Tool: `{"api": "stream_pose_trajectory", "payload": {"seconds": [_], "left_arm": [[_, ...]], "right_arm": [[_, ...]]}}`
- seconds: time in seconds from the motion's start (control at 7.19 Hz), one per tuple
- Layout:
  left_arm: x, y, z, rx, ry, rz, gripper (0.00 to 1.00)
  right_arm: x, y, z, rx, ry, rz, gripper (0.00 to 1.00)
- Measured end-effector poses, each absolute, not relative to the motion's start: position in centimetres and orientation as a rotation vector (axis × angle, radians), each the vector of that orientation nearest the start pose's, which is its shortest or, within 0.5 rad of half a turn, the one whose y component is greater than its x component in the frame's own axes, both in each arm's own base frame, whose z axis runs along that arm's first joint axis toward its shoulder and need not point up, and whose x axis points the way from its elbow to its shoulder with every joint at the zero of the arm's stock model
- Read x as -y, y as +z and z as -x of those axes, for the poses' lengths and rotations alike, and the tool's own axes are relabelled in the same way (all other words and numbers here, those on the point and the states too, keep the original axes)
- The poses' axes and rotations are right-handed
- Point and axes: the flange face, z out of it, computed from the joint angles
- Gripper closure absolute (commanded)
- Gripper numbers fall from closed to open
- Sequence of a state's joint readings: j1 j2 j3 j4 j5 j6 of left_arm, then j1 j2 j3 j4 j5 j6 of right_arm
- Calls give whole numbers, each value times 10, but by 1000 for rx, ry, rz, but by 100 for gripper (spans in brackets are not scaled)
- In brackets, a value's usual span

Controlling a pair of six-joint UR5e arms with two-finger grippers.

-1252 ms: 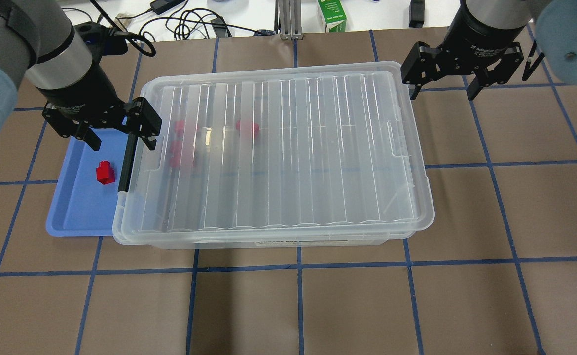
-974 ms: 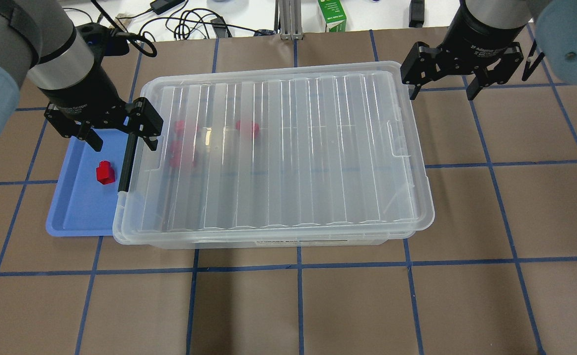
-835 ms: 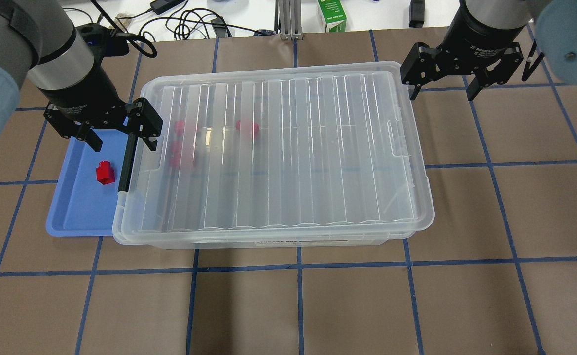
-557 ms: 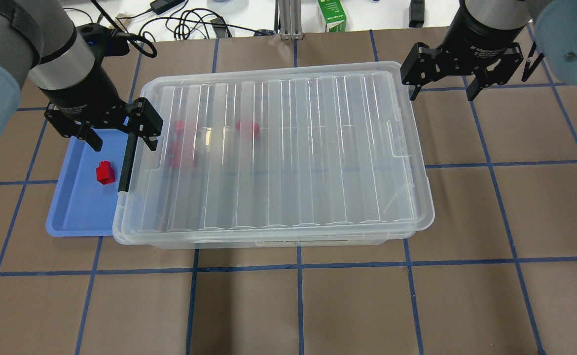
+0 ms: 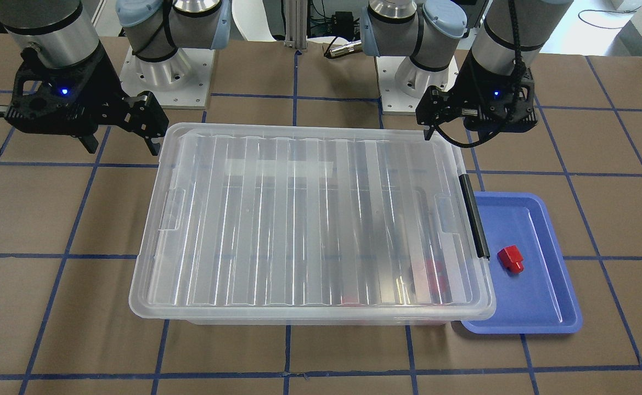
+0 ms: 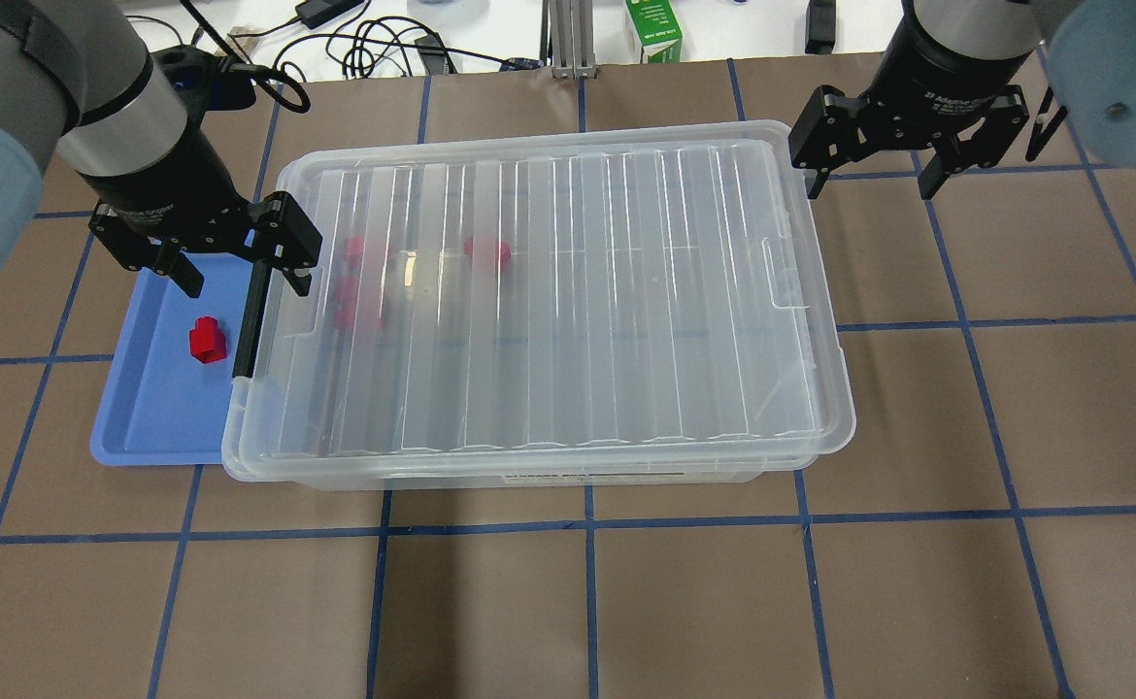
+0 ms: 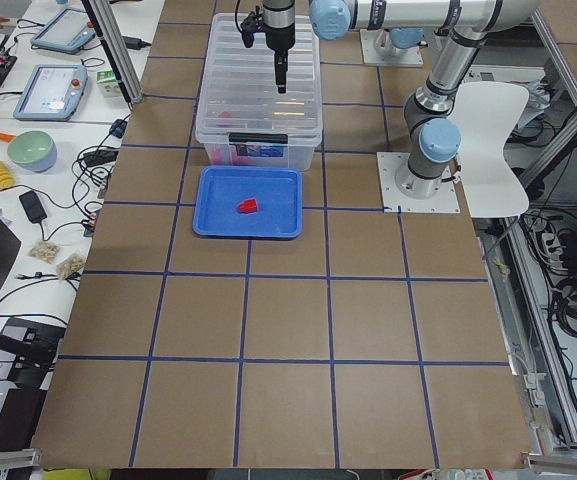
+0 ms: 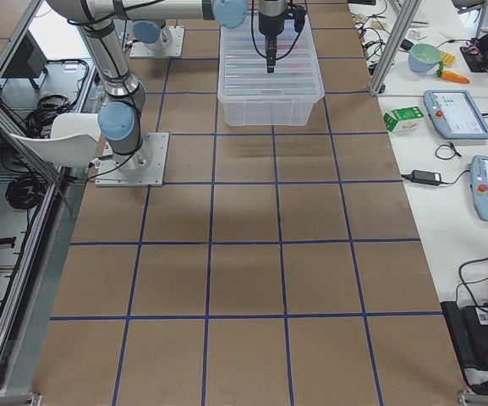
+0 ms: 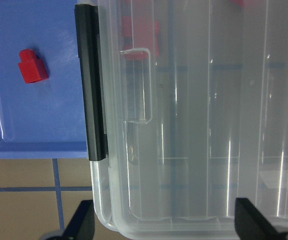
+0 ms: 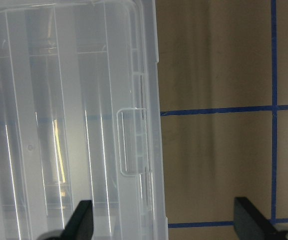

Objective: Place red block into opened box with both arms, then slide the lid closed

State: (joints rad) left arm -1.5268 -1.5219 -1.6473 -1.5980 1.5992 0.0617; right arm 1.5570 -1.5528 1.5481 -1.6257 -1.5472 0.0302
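Observation:
The lid (image 6: 568, 291) lies on the clear box (image 6: 549, 477) and covers it end to end. Red blocks (image 6: 487, 252) show blurred through it near the left end. Another red block (image 6: 206, 340) lies on the blue tray (image 6: 155, 408), also seen from the left wrist as red block (image 9: 32, 72). My left gripper (image 6: 243, 277) hangs open and empty over the far left corner, above the black latch (image 6: 250, 320). Past the far right corner, my right gripper (image 6: 871, 180) is open and empty over the table. In the front view the left gripper (image 5: 477, 123) is on the right and the right gripper (image 5: 119, 144) on the left.
The blue tray (image 5: 540, 307) sits tight against the box's latch end. A green carton (image 6: 653, 29) and cables (image 6: 374, 44) lie beyond the table's far edge. Brown table (image 6: 626, 602) with blue grid lines surrounds the box.

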Motion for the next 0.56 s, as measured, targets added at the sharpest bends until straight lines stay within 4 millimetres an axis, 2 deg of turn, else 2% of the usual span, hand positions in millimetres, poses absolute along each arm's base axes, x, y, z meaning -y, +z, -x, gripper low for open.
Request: {"api": "stream_pose_trajectory", "payload": {"seconds": [0.42,0.56], "left_arm": [[472,473,107,-3116,79,-21,0],[476,472,99,-3115,72,-21,0]], "right_arm": [[510,493,-123,-3121,-86,-48,0],[513,483,-121,-3126,-68,-24,0]]}}
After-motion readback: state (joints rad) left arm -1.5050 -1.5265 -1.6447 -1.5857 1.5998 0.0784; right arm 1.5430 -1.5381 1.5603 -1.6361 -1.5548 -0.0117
